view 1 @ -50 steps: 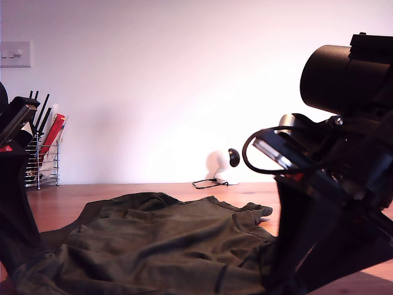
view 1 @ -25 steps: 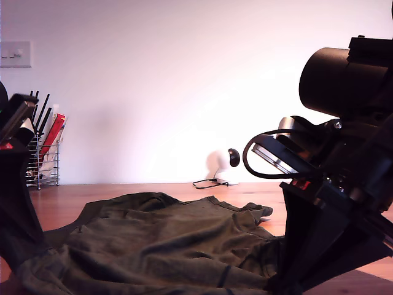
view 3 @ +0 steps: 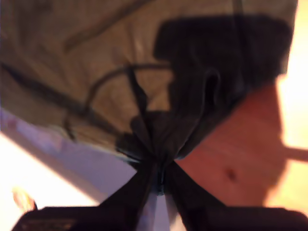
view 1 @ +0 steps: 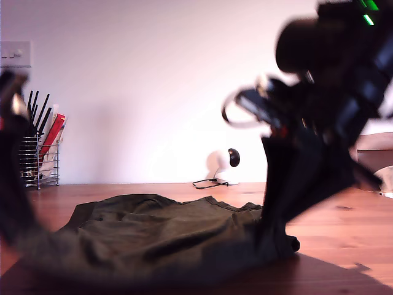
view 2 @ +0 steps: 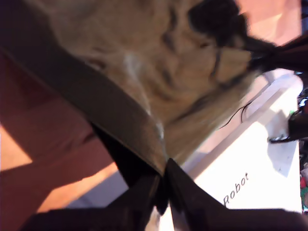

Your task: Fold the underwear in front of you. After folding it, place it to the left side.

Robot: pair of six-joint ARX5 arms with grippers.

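Note:
The underwear (view 1: 153, 236) is dark olive cloth spread on the wooden table (view 1: 344, 233), with its near edge pulled up at both ends. At the exterior view's right a blurred arm (view 1: 319, 80) holds one end high, and the cloth hangs down from it. Another blurred arm (view 1: 12, 153) lifts the other end at the exterior view's left. My first gripper (view 2: 163, 185) is shut on the underwear (view 2: 159, 62) at its wide dark waistband. My second gripper (view 3: 159, 175) is shut on a bunched corner of the underwear (view 3: 96, 57).
A white round camera (view 1: 222, 165) with a black cable (view 1: 206, 182) stands at the back by the wall. A wire rack (view 1: 43, 157) with utensils sits at the exterior view's left, below a light switch (view 1: 15, 54). A white base marked "Robot" (view 2: 236, 187) shows in the first wrist view.
Both arms have risen fast, drawing the near edge of the underwear up off the table. The arm at the exterior view's right has also shifted leftward.

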